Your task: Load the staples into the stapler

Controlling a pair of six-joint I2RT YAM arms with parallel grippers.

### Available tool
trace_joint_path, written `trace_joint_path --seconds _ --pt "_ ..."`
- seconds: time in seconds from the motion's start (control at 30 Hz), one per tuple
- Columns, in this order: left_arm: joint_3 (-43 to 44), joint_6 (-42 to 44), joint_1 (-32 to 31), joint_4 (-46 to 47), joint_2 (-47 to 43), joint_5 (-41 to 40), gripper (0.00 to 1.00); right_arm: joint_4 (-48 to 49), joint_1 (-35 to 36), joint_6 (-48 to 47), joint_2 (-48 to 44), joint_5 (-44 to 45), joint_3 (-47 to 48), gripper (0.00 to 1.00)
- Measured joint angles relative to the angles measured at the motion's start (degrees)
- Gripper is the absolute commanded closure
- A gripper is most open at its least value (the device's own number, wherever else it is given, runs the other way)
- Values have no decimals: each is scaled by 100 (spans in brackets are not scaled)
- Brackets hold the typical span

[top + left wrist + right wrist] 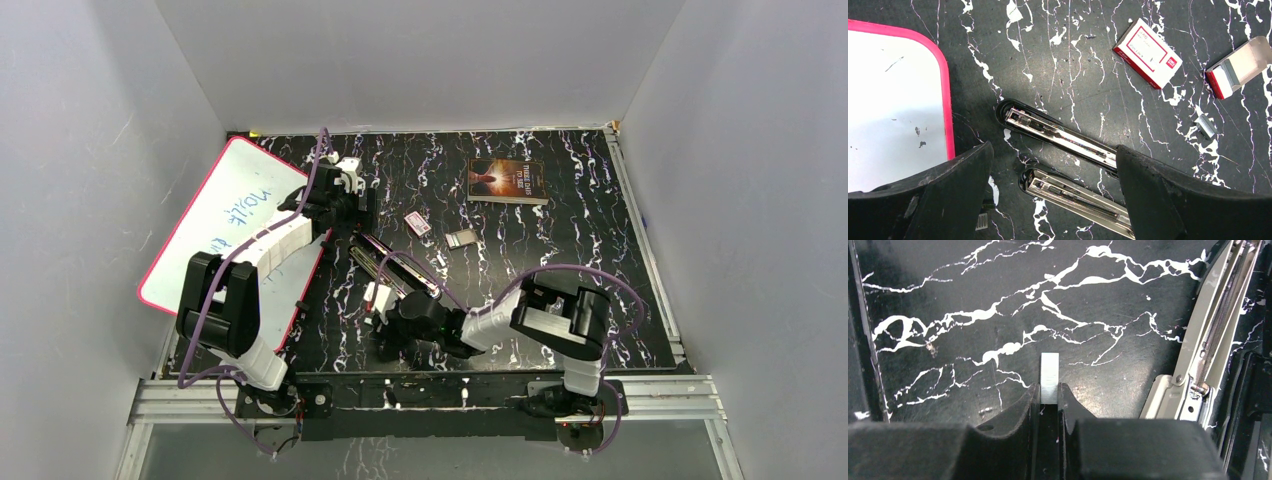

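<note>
1. right gripper (1049,394) pinched nearly closed on staples (1049,371) (strip end pokes past the fingertips), just beside the opened stapler (1205,340).
2. left gripper (1053,160) wide open, empty, above the stapler.

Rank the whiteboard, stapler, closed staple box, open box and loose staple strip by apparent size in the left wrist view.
1. whiteboard, though the frame cuts it off
2. stapler, opened out, partly hidden
3. closed staple box and open box: too alike to rank
4. staple strip
</note>
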Motion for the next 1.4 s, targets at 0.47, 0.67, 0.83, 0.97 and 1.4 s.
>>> trace_joint_path --seconds 0.47,0.67,0.83,0.97,1.4 --pt "0 -2 0 0 -7 2 8 -1128 -111 -70 -1657 -35 138 100" --pt "0 -4 0 0 -7 31 8 -1794 -654 424 -2629 398 -31 100" --pt "0 -9 0 2 -7 35 8 -2457 -1073 809 -2826 605 -83 100" --pt "0 -9 0 0 -7 46 8 -3012 -1394 979 -2741 540 -28 100" --pt "0 -9 0 0 -7 85 9 -3709 -1808 1106 -2173 109 457 100"
